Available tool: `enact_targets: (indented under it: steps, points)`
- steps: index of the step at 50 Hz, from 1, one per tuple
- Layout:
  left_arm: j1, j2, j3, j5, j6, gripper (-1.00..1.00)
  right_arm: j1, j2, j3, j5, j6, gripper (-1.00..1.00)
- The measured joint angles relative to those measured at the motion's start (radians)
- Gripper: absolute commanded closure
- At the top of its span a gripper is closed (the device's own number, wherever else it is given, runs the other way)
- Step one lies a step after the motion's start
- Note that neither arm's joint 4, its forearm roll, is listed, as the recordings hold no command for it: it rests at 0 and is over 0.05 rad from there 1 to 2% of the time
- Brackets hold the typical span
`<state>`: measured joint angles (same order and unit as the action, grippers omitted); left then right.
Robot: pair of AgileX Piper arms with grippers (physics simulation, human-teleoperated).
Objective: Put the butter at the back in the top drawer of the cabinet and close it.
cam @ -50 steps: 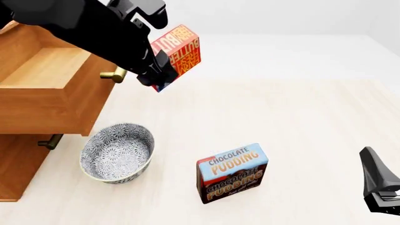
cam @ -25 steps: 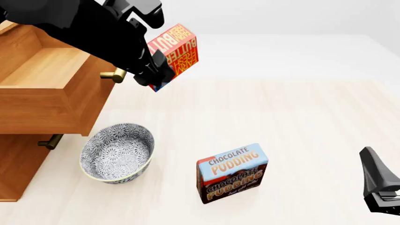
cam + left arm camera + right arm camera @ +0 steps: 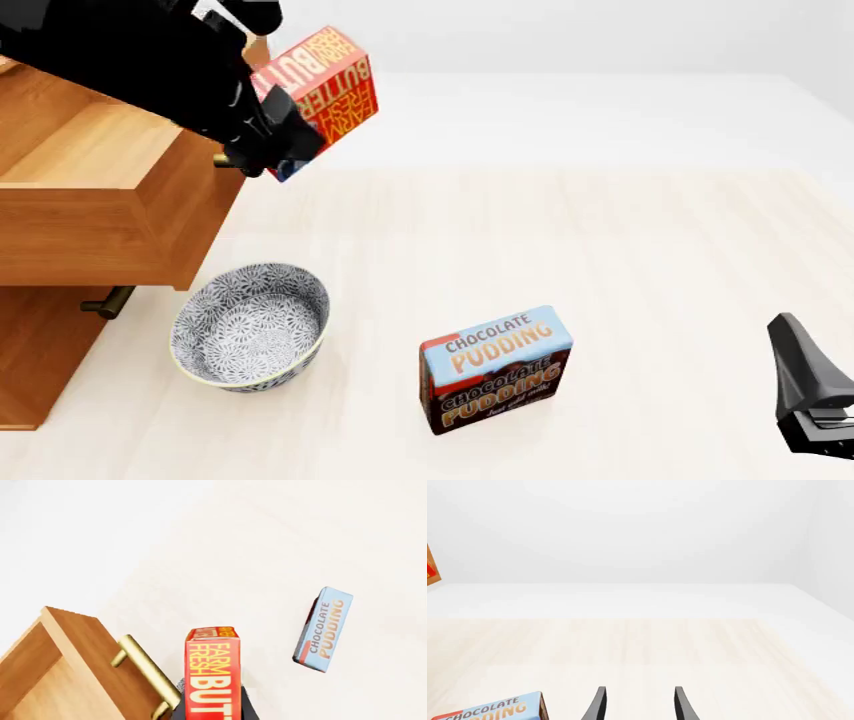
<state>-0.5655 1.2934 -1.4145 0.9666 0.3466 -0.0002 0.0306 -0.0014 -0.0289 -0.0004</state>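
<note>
The red-orange butter [image 3: 324,98] box hangs tilted in the air, and my left gripper [image 3: 278,138] is shut on its lower end. It is just right of the top drawer [image 3: 100,195], which stands pulled out of the cabinet [image 3: 40,345] with its inside bare. In the left wrist view the butter [image 3: 213,672] stands beside the drawer's brass handle [image 3: 147,672]. My right gripper [image 3: 637,705] is open with nothing between its fingers, low at the front right [image 3: 807,400].
A patterned grey bowl [image 3: 250,325] sits on the table below the open drawer's front corner. A chocolate pudding box [image 3: 497,368] stands upright near the front middle, also seen from the left wrist [image 3: 323,630]. A lower drawer handle [image 3: 107,301] pokes out under the open drawer.
My left gripper has carried the butter to the left and slightly up, closer to the open top drawer. The right arm has stayed still.
</note>
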Motion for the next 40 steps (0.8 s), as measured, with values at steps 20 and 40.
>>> enact_targets:
  steps: [20,40]
  points:
    - [0.208,-0.292,-0.002,0.173,0.096,1.0,0.0,0.0,0.0,0.0,0.0,-1.0]
    - [0.287,-0.343,-0.037,0.23,0.104,1.0,0.0,0.0,0.0,0.0,0.0,-1.0]
